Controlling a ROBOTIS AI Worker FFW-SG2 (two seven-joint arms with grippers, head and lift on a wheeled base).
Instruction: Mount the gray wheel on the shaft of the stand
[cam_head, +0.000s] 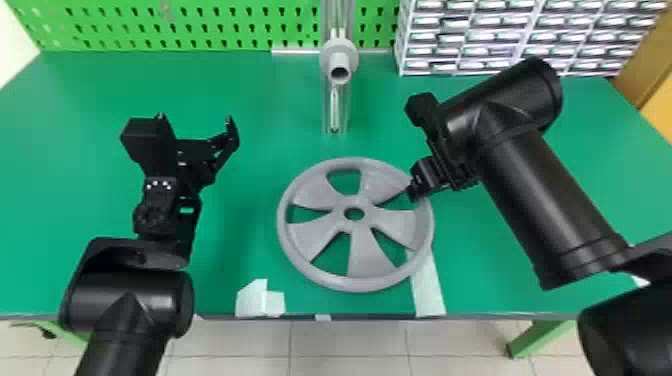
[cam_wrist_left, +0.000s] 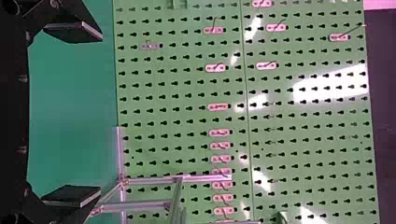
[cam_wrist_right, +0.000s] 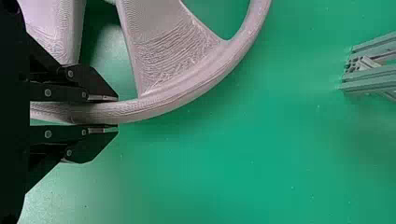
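From where I stand, only the grip looks done; lifting, turning and mounting are left. On the green table, in front of the stand, the gray wheel lies flat, face up; it's round, its axle line upright. The right gripper is clamped on its rim; the left gripper has fingers spread, empty. The bare shaft points toward the robot.

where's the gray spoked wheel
In the head view, the gray spoked wheel is right of centre, nearer than the gray round shaft, its rim between the fingers of the black right tool.
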